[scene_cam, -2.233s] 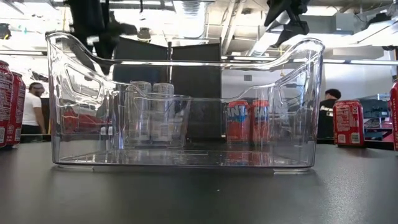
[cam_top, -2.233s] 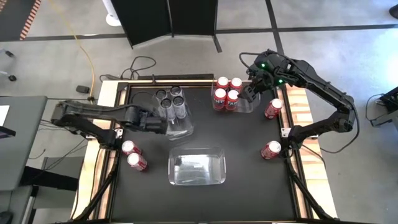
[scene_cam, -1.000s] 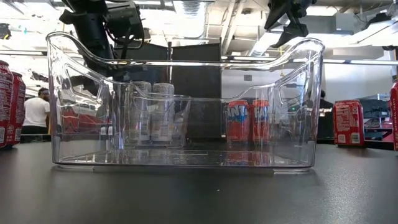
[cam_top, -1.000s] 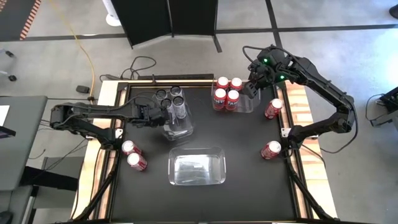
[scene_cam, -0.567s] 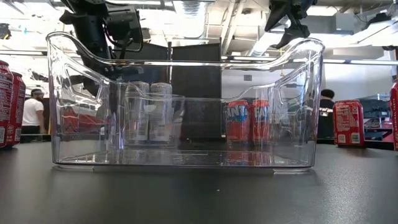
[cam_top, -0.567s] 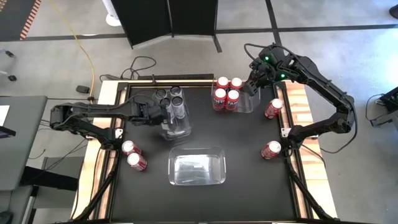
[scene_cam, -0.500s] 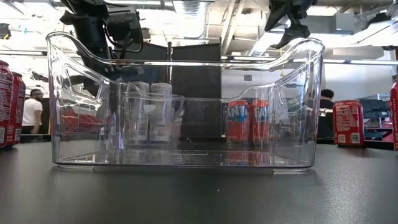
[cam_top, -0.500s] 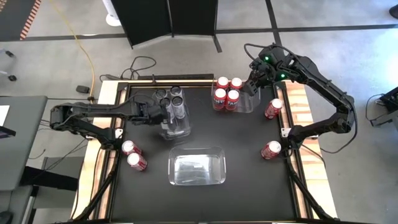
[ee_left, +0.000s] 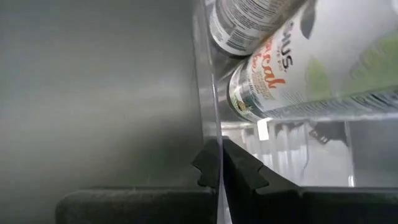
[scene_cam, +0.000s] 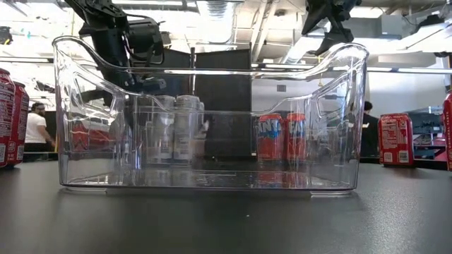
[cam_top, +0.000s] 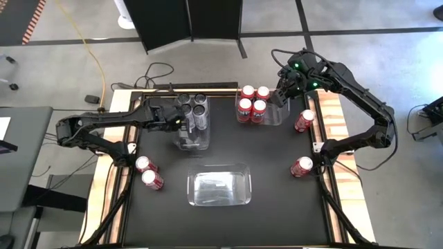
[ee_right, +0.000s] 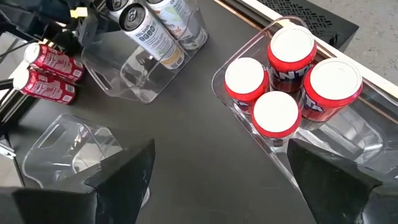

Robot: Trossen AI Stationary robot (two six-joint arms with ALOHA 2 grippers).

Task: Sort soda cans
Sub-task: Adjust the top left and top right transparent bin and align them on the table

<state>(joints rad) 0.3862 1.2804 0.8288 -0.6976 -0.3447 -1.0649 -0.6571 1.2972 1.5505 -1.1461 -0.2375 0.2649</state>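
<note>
Several silver-grey cans [cam_top: 195,109] stand in a clear bin [cam_top: 192,138] at the table's far left. My left gripper [cam_top: 173,119] is shut on that bin's left wall; the cans [ee_left: 280,68] show through the plastic. Several red cans [cam_top: 250,102] stand in a second clear bin [cam_top: 273,117] at the far right, also in the right wrist view [ee_right: 286,81]. My right gripper [ee_right: 224,186] hangs open above that bin's right end and touches nothing. Loose red cans stand at the left edge [cam_top: 147,171] and at the right [cam_top: 304,120], [cam_top: 302,166]. My left gripper pinches the clear bin's thin left wall [ee_left: 219,146] between its two fingers [ee_left: 245,171], one inside the bin and one outside. It comes steeply down from the table's left. The bin stands on the table with the silver-grey cans upright in it.
A third clear bin [cam_top: 219,185] sits near the table's middle and fills the low view [scene_cam: 212,113]. Wooden rails [cam_top: 119,104] border the table on the left and right. People stand in the room beyond [scene_cam: 32,120].
My left gripper has moved toward the table's far edge and taken hold of the bin wall. The bin with the silver-grey cans has slid with it, toward the far edge, and turned slightly. The cans stay upright.
</note>
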